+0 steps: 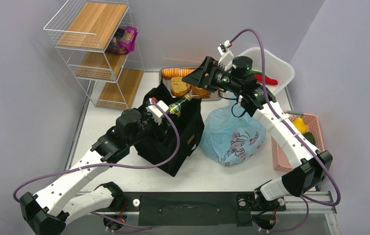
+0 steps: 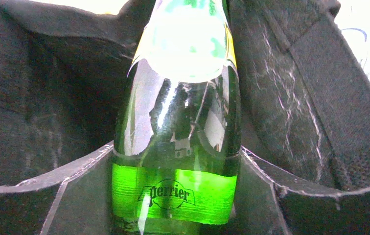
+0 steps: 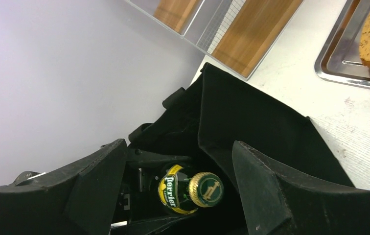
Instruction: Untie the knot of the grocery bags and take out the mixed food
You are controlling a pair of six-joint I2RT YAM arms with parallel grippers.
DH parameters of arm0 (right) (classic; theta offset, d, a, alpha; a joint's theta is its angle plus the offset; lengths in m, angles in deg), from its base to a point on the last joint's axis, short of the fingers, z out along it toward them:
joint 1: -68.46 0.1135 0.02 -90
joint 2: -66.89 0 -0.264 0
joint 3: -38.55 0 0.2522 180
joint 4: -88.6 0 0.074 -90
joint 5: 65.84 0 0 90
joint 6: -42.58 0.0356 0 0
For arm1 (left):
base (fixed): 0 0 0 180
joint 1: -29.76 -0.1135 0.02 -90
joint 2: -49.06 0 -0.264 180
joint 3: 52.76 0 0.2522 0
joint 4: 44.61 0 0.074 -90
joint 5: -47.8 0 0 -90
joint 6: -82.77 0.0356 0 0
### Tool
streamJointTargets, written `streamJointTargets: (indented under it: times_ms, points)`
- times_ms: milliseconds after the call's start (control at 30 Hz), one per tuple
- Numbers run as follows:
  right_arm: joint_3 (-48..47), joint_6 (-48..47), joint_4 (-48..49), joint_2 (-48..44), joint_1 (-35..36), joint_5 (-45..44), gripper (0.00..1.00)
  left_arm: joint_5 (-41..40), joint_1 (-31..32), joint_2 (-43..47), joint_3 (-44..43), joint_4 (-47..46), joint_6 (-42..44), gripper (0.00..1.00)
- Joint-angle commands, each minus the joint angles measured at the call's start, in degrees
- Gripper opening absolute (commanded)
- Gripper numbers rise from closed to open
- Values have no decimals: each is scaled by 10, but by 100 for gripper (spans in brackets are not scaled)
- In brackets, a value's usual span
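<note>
My left gripper is shut on the green Perrier bottle at the open top of the black tote. In the left wrist view the fingers clamp the bottle at both sides, with the tote's walls behind it. My right gripper is open and empty, above and to the right of the bottle's neck. In the right wrist view it looks down on the gold cap and the tote. The pale blue bag lies right of the tote. Its knot is hidden under the right arm.
A wire shelf with wooden boards stands at the back left, a purple snack packet on it. A metal tray with bread and the orange loaf lies behind the tote. A white basket and a pink basket stand right.
</note>
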Motion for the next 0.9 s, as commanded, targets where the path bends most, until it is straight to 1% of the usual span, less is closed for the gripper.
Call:
streamJointTargets:
  times_ms: [0, 333, 433, 567, 600, 633, 667, 700, 733, 800, 867]
  points:
    - [13, 31, 49, -24, 5, -2, 75, -35, -4, 24, -84, -119, 10, 0]
    - [18, 45, 90, -23, 39, -27, 75, -47, -4, 1, -129, -144, 5, 0]
    - [13, 59, 124, -14, 46, -33, 69, -42, -4, -6, -139, -159, 4, 0]
    - [-7, 69, 148, 0, 56, -33, 53, -49, -4, -16, -147, -166, -4, 0]
    - [-9, 69, 152, 1, 59, -33, 43, -50, -5, -19, -148, -167, -7, 0]
    - [-10, 69, 155, 1, 63, -32, 36, -50, -5, -21, -151, -167, -11, 0]
    - [-10, 67, 156, 1, 65, -33, 23, -50, -5, -23, -151, -166, -14, 0]
    - [-10, 65, 164, -1, 66, -34, 15, -49, -5, -23, -152, -166, -15, 0]
    - [-9, 63, 170, -1, 67, -36, 2, -49, -5, -25, -153, -162, -17, 0]
    - [-11, 56, 176, -5, 67, -42, 0, -46, -5, -29, -159, -142, -21, 0]
    - [-17, 45, 176, -6, 66, -46, 0, -36, -9, -33, -170, -107, -33, 17]
